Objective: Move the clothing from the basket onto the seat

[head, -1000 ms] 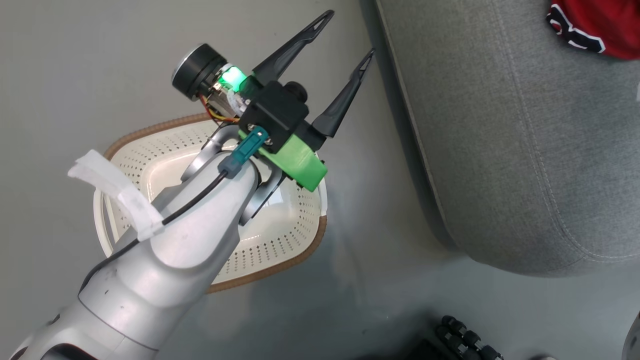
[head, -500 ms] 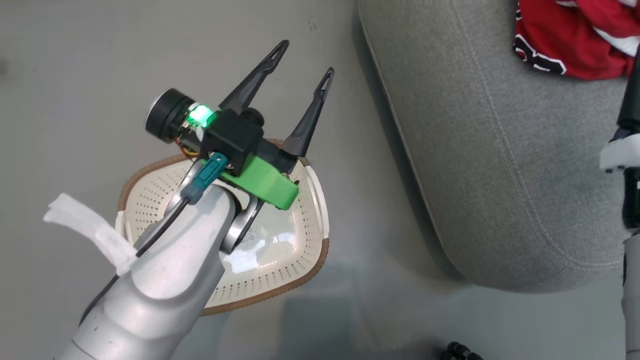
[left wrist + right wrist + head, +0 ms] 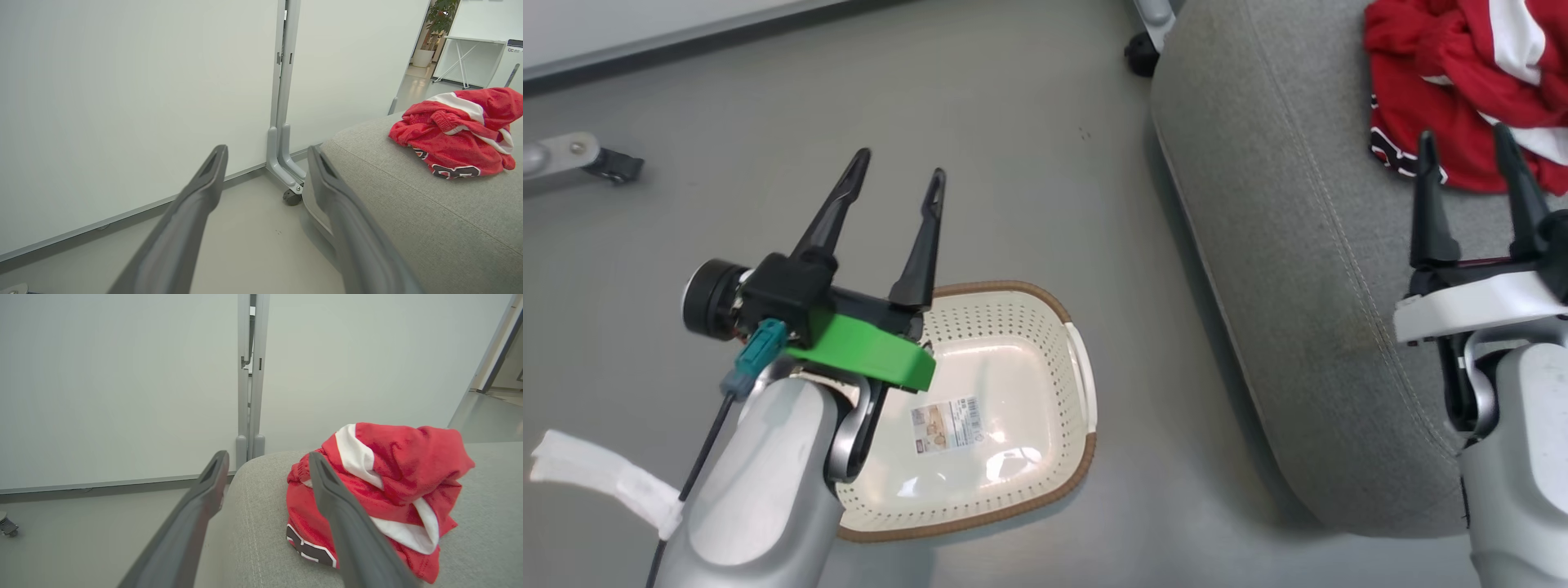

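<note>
The grey floor [image 3: 1029, 163] carries the basket [image 3: 1045, 351] and, just beside it, the seat [image 3: 1282, 269]. The clothing [image 3: 1445, 73] lies in a crumpled red heap on the seat, well apart from the basket.

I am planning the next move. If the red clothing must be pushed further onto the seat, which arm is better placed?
Probably right. The right gripper is open over the seat, close to the clothing; the left gripper is over the floor.
</note>
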You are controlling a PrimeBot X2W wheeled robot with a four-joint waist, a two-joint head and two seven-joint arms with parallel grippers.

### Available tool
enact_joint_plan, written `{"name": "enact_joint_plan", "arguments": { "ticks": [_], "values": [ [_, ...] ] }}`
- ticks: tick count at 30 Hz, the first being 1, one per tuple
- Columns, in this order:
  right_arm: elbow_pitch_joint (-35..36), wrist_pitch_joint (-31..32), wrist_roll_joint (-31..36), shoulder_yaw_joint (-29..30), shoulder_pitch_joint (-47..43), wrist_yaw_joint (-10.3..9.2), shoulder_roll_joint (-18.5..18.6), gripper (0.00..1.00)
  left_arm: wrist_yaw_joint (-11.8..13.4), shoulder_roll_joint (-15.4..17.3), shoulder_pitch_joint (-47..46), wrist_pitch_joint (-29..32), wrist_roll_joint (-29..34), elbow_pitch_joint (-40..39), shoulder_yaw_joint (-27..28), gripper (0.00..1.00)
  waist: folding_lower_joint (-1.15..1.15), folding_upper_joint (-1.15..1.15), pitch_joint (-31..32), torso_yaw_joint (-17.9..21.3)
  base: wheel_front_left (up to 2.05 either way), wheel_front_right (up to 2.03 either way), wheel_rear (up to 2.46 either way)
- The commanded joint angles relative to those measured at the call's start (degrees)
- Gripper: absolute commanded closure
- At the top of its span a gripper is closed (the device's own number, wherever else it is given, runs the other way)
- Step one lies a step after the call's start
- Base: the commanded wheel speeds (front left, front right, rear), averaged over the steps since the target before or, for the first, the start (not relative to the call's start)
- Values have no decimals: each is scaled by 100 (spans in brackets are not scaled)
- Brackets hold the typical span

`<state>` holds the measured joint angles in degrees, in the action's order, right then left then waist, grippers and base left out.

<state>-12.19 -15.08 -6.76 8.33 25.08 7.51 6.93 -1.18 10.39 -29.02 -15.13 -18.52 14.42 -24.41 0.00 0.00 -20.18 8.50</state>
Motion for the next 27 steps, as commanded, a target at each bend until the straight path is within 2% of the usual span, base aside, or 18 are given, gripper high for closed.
{"name": "enact_joint_plan", "arguments": {
  "ticks": [1,15,27],
  "values": [
    [47,-13,-29,-129,-90,-4,-9,0,-8,-40,183,0,11,-44,160,0,0,0,296,-283,0,0,0],
    [346,-13,104,-746,-331,-4,-282,0,-177,-382,1023,0,333,-269,1566,0,0,0,810,-780,0,0,0],
    [627,-13,76,-824,-1069,-4,-390,0,-343,-656,1634,-1,630,-363,2086,0,0,0,1151,-895,0,0,0]
  ]
}}
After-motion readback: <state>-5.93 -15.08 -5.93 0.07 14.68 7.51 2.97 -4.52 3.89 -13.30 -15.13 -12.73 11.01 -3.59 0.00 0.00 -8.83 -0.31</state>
